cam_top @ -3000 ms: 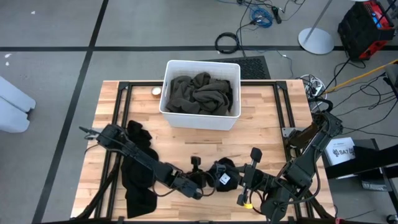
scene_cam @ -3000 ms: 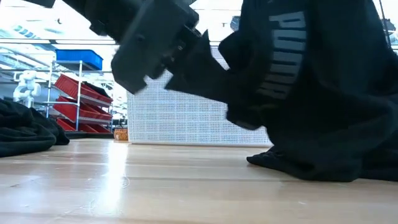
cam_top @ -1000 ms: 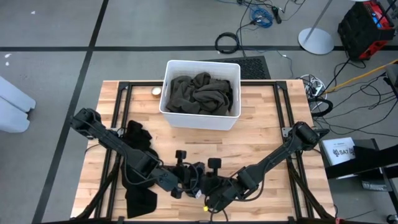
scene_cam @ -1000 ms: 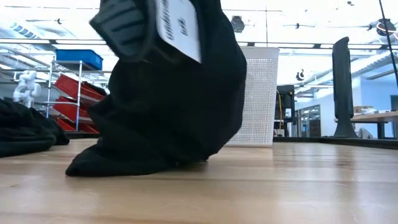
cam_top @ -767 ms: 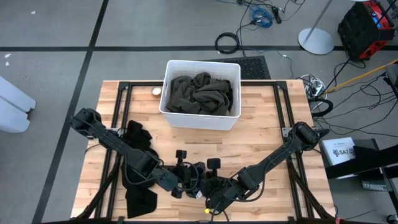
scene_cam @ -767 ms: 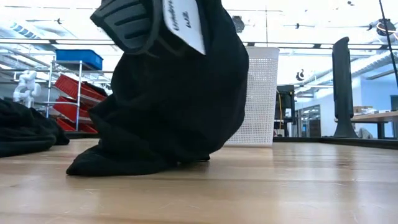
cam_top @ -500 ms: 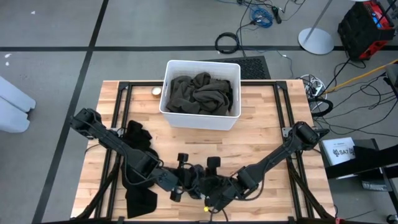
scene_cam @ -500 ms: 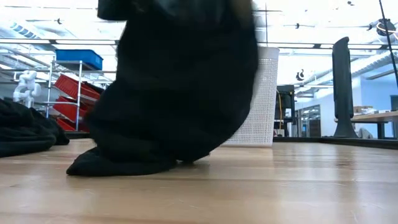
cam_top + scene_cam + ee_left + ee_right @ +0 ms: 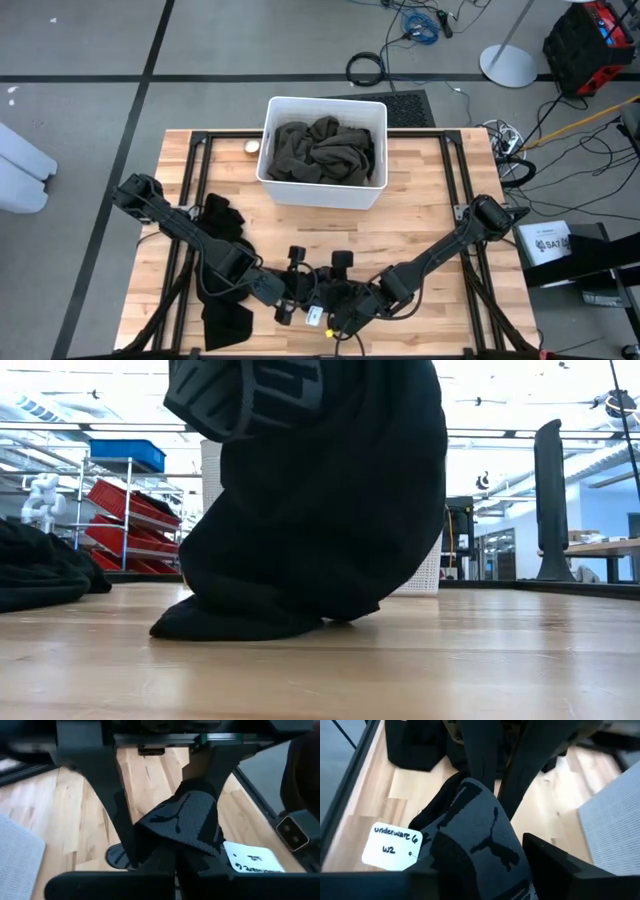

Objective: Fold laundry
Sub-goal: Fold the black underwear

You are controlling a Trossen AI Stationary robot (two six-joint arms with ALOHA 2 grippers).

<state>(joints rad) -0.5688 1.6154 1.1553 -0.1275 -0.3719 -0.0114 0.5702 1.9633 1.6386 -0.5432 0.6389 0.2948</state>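
Low view: black underwear (image 9: 310, 530) hangs upright (waistband uppermost); left gripper (image 9: 300, 288) clamps it.

High view: straight down from above, taking in the whole table (image 9: 420, 225) and white bin (image 9: 325, 152). Low view: at table-top height, level across the wood toward the far room, very close to the black underwear (image 9: 320, 530). Wrist views: close, looking past own fingers at that same garment, shared by all four views.
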